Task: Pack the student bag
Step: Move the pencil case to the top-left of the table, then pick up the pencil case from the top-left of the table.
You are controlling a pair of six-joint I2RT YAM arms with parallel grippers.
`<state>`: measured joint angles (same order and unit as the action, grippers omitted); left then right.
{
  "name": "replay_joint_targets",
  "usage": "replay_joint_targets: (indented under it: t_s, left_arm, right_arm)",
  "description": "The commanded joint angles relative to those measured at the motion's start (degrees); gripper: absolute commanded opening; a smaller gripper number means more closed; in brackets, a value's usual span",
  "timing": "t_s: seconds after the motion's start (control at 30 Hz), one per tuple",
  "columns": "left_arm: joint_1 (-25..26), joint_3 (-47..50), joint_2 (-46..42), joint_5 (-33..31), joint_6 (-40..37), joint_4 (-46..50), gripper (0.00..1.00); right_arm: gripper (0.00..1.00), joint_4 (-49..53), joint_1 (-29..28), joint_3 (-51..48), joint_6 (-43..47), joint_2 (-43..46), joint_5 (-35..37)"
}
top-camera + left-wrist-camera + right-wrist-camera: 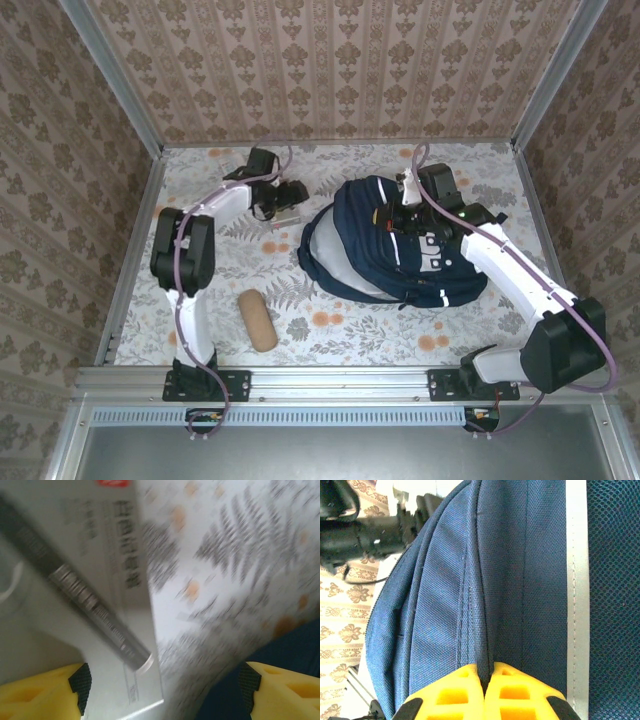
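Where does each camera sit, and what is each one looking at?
Top camera: sits high above and behind the arms, looks down on the table, student bag and a tan oblong thing; both whole arms show.
Left wrist camera: rides the left arm, looks down at a packaged pen on the table; the open left gripper shows its yellow fingers.
Right wrist camera: rides the right arm, looks closely at the bag; the right gripper pinches a fold of it.
Shared: all three see the navy bag.
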<state>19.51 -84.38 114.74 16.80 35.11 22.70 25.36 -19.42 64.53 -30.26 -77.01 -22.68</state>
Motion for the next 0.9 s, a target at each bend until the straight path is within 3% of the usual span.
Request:
replay_joint_targets:
  t_s: [0.0,0.13,0.3,0.5,0.87]
  left_arm:
    - [-1.7,5.8,-7.7,-4.4,-8.4,11.4,0.81]
    - [-1.7,11.1,-15.5,-6.7,-11.7,14.4,0.82]
    - [0.8,11.7,-18.5,-12.0,-13.4,15.5,0.86]
    - [4.7,6.6,-13.4,-21.2,-14.7,18.2,1.0]
    - [6.2,-5.5,-0.3,-26.0,-14.6,20.3,1.0]
  right_arm:
    - [0.0,-1.6,-0.8,1.7,-0.9,0.4,1.0]
    - [0.0,-2.2,-1.5,1.0,-1.0,0.4,1.4]
    - [0.0,-3.1,-2.4,1.1,-1.4,-0.7,1.5]
    - [0.0,-2.7,-4.1,2.3,-1.3,-1.2,2.4]
    - [0.0,-1.5,-4.4,1.3,-0.9,0.4,3.4]
